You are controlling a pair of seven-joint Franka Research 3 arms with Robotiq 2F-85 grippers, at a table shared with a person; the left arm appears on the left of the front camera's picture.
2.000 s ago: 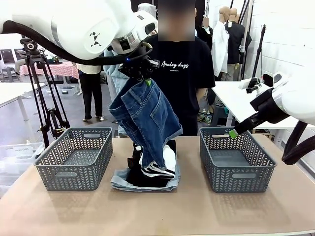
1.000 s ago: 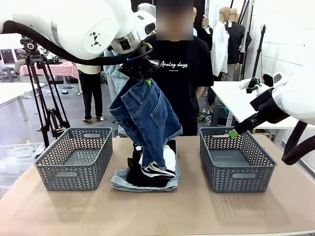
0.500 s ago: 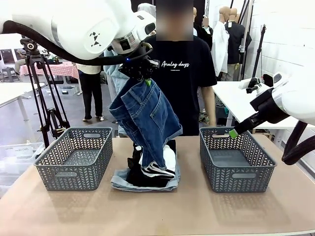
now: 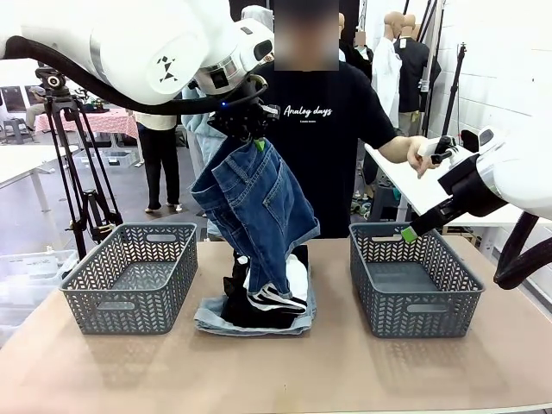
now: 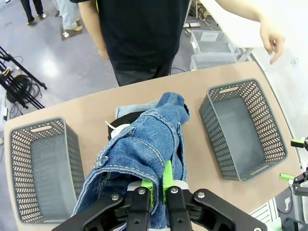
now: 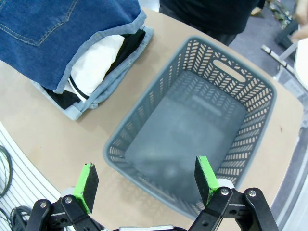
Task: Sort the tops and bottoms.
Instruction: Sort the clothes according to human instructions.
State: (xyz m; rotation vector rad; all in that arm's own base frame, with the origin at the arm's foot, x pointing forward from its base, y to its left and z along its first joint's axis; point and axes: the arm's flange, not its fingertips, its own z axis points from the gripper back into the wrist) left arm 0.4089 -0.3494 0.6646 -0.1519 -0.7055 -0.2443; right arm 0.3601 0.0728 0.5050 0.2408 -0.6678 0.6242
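My left gripper (image 4: 247,129) is shut on the waistband of the dark blue denim bottoms (image 4: 254,207), which hang high over the table's middle. In the left wrist view the green pads (image 5: 166,177) pinch the denim (image 5: 139,149). The hem still reaches a pile below: a white striped top (image 4: 278,291), a black top (image 4: 246,309) and pale light-blue denim bottoms (image 4: 211,322) underneath. My right gripper (image 4: 409,234) hovers open over the right basket, its fingers (image 6: 206,174) spread wide with nothing between them.
A grey basket (image 4: 129,280) stands left of the pile and another (image 4: 414,280) to the right, both holding nothing. A person stands at the far edge, one hand (image 4: 423,155) raised near my right arm. The table's front strip is bare.
The person's arm has lifted out to the right, toward my right arm. Both arms and the hanging denim have stayed still.
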